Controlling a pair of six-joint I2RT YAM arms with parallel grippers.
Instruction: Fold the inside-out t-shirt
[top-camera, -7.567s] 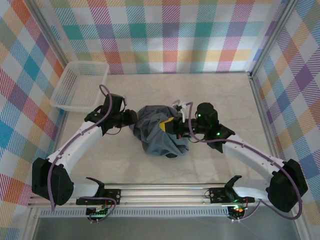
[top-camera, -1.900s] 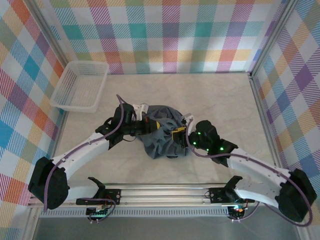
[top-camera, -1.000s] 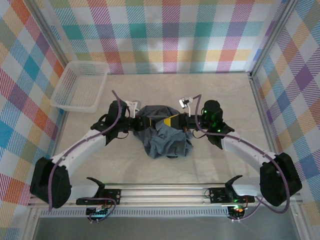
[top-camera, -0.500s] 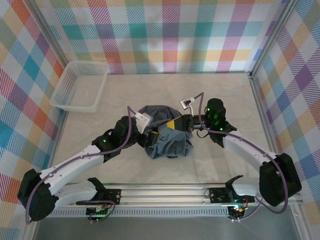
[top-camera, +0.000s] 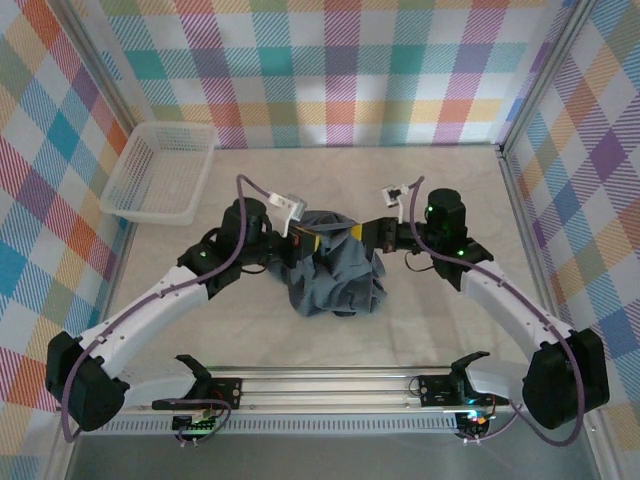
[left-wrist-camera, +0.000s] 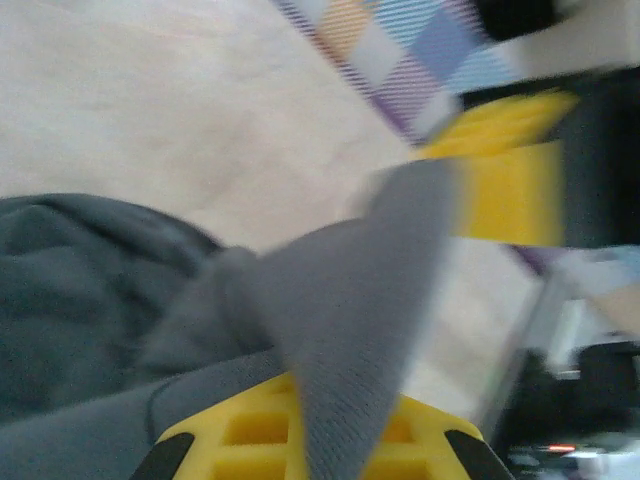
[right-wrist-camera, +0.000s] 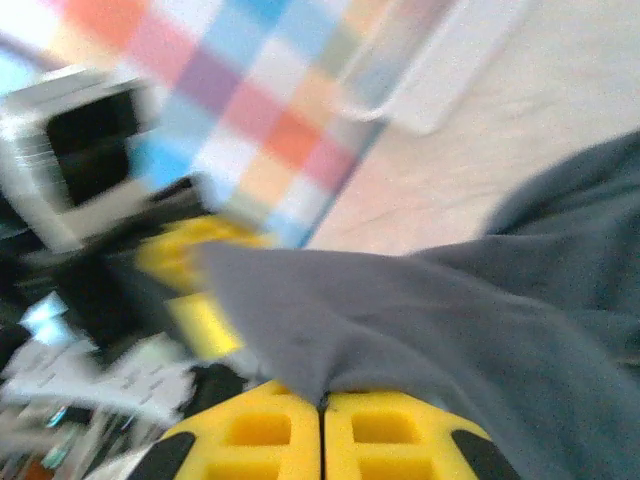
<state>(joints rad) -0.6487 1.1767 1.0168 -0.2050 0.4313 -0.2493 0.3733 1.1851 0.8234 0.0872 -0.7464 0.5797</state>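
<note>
The slate blue-grey t-shirt (top-camera: 335, 270) lies bunched in the middle of the table, its top edge lifted between the two arms. My left gripper (top-camera: 308, 240) is shut on the shirt's left part, and a fold of the fabric (left-wrist-camera: 350, 320) runs out from between its yellow pads (left-wrist-camera: 240, 435). My right gripper (top-camera: 362, 231) is shut on the shirt's right part; the cloth (right-wrist-camera: 400, 320) is pinched where its yellow pads (right-wrist-camera: 250, 435) meet. The two grippers face each other a short way apart over the shirt.
A white mesh basket (top-camera: 160, 172) stands at the back left by the wall. Checked walls (top-camera: 340, 70) close in the table on three sides. A metal rail (top-camera: 330, 385) runs along the near edge between the arm bases.
The left gripper has risen, lifting the shirt's top edge. The left arm swung back up to the shirt's left side; the right wrist shifted right.
</note>
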